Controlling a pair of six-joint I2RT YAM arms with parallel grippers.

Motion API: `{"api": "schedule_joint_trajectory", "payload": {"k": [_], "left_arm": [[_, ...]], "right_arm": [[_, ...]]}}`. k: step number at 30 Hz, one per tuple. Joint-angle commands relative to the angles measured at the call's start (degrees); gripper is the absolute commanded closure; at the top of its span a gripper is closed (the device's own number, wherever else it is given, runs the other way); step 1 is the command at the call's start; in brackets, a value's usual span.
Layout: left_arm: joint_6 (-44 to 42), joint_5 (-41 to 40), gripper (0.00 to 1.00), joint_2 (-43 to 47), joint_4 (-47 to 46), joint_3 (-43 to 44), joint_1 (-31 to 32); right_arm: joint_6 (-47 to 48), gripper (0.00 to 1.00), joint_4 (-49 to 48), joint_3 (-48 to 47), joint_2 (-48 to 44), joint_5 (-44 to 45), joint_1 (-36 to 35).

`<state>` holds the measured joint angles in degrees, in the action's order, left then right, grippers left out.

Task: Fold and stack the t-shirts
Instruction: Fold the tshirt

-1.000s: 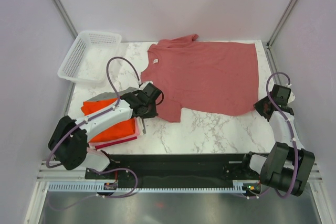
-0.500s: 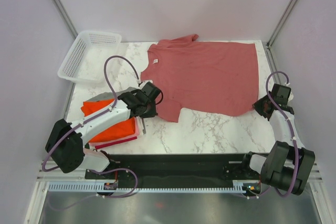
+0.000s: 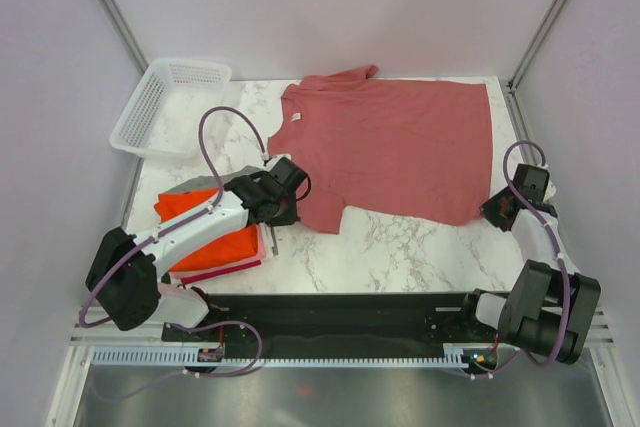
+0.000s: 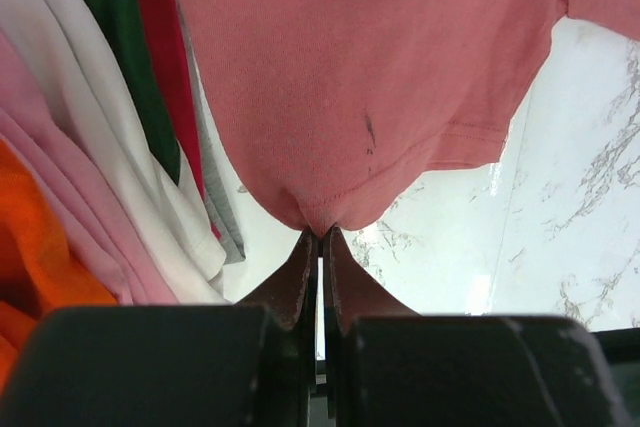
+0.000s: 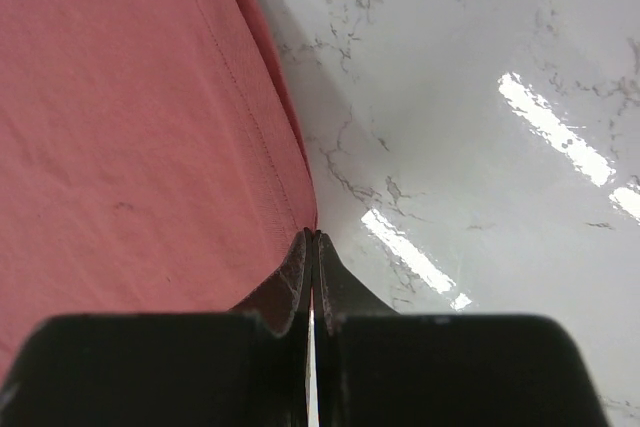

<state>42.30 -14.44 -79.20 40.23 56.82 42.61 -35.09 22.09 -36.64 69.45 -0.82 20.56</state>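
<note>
The marble bench carries the pinkish-red t-shirt, which lies flat across its far half. The collar is to the left and the hem to the right. The shirt is broad and limp, so a fold led from its near edge would likely land skewed if the two arms rise or travel unevenly.

The stack of folded t-shirts sits at the near left, directly under the left arm. A low sweep of that arm could probably drag its top layers out of line.

Each hold takes only the very rim of the cloth, so a quick pull might slip the fabric free. The left claw is fully closed, nipping the hem of the near sleeve. The right claw is likewise pressed shut, its tips on the shirt's near hem corner.
</note>
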Motion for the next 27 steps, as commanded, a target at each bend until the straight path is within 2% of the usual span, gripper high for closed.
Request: {"api": "schedule_joint_trajectory", "payload": {"k": [1, 6, 7, 11, 16, 18, 27], "left_arm": [[-0.6, -0.3, 0.98, 2.8, 0.5, 0.8, 0.2], [0.1, -0.1, 0.98, 7.5, 0.9, 0.0, 1.6], [0.7, -0.1, 0.98, 8.3, 1.1, 0.0, 2.7], [3.9, -0.7, 0.98, 8.8, 1.8, -0.3, 6.8], [7.4, -2.3, 0.98, 8.8, 3.4, -0.5, 10.7], [6.2, -4.0, 0.98, 8.1, 3.8, 0.7, 10.4], [-1.3, -1.2, 0.98, 1.4, 5.6, 12.1, 0.7]], "right_arm": [[0.2, 1.00, 1.5, 0.2, -3.1, 2.8, 0.0], [-0.1, 1.00, 2.0, -0.4, -5.0, 4.4, 1.1], [-0.2, 1.00, 1.9, -0.7, -4.0, 2.4, 1.8], [-0.2, 1.00, 2.0, -2.5, 0.0, 1.0, 3.7], [-0.6, 1.00, 2.0, -0.8, -1.5, 1.9, 4.5], [-0.8, 1.00, 2.1, -0.4, -2.6, 2.1, 4.5], [-2.9, 1.00, 2.4, -6.6, 0.0, 1.0, 4.5]]}}
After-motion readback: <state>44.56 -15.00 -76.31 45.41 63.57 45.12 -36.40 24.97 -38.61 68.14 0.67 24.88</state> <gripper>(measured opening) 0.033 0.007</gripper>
